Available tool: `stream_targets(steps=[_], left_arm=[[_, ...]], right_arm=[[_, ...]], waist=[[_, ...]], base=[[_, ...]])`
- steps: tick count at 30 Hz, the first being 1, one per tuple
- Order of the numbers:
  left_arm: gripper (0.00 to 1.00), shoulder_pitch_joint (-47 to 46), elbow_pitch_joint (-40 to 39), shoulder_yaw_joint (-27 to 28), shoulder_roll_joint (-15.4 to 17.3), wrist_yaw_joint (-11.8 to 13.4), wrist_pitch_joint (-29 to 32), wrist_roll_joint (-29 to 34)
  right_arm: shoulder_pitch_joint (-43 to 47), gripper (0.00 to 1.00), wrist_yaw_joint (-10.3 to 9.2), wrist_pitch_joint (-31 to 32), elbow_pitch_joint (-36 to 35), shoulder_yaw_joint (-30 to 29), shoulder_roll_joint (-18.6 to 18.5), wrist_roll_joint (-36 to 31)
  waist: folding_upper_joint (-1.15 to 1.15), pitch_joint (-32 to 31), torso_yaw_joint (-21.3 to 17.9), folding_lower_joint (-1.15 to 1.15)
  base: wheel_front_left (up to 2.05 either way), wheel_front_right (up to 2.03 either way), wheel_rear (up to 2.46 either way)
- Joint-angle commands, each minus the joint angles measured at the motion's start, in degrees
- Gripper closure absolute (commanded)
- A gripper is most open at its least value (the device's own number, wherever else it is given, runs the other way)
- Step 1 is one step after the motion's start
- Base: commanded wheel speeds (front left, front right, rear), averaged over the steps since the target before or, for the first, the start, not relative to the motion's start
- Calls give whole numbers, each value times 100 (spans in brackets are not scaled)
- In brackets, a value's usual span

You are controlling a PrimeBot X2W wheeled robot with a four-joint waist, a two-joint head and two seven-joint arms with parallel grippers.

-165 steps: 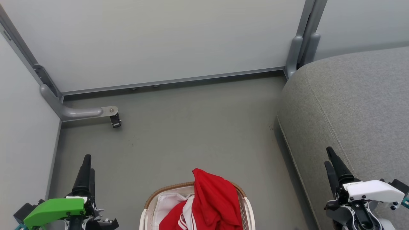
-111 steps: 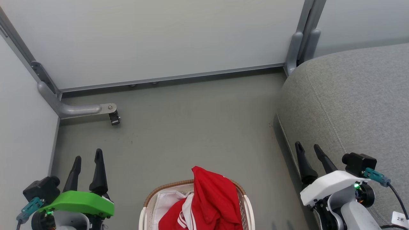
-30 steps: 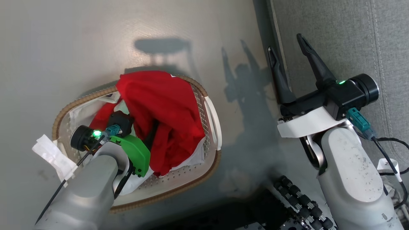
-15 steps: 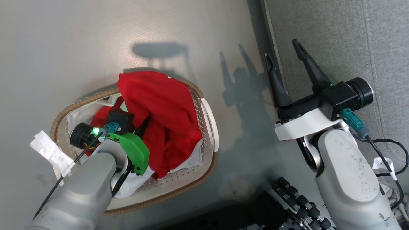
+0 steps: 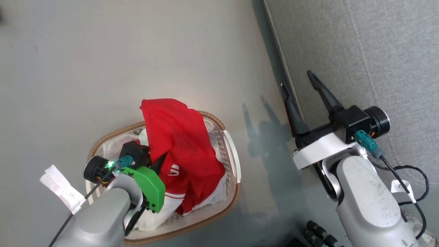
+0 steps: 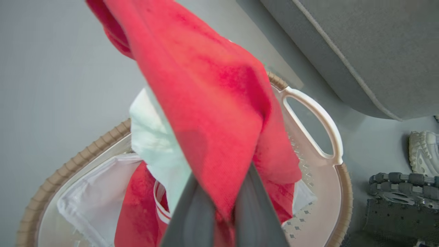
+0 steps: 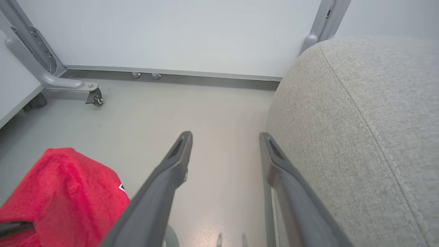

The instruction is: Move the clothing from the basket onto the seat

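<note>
Red clothing (image 6: 205, 113) pinched between the left fingers (image 6: 192, 219), over the basket (image 6: 68, 168)

We see grey floor (image 5: 137, 51), white wall panel (image 7: 171, 34) on two small feet (image 7: 145, 74), grey bracket (image 7: 58, 82) with a caster (image 7: 94, 97) on the floor, upright grey post (image 7: 320, 24) at the panel's right end.

Head camera looks steeply down on the basket (image 5: 221, 147); left wrist camera hovers close above it; right wrist camera looks past it; all share the seat (image 5: 343, 51).
</note>
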Motion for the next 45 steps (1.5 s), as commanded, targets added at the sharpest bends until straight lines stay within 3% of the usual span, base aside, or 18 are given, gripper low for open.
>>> stream_targets(steps=[1,17,27,34,38,45], left_arm=[[100,135,-94,45,22,-14,-1,185],[100,1164,-1257,1299,-132,-9,-2,1544],[100,1472,-2327,2149,-478,-9,-3,2045],[100,1465,-2837,2391,-660,-9,-2,2215],[100,1485,-3000,2402,-723,-9,-2,2280],[100,1479,-2983,2175,-839,-9,-2,2211]], right_arm=[[154,0,-4,-13,63,-14,-28,37],[1055,0,-5,-12,308,-288,-29,-33],[1609,0,-4,-12,400,-294,-27,5],[1821,0,-4,-12,463,-135,-26,-25],[1747,0,-4,-12,362,193,-24,-1],[905,0,-5,-12,137,1525,-28,-55]], waist=[[0,-746,276,0],[0,-2455,964,0],[0,-3167,1098,0],[0,-3449,1112,0],[0,-3502,1131,0],[0,-3500,1264,0]], base=[[0,0,0],[0,0,0],[0,0,0],[0,0,0],[0,0,0],[0,0,0]])
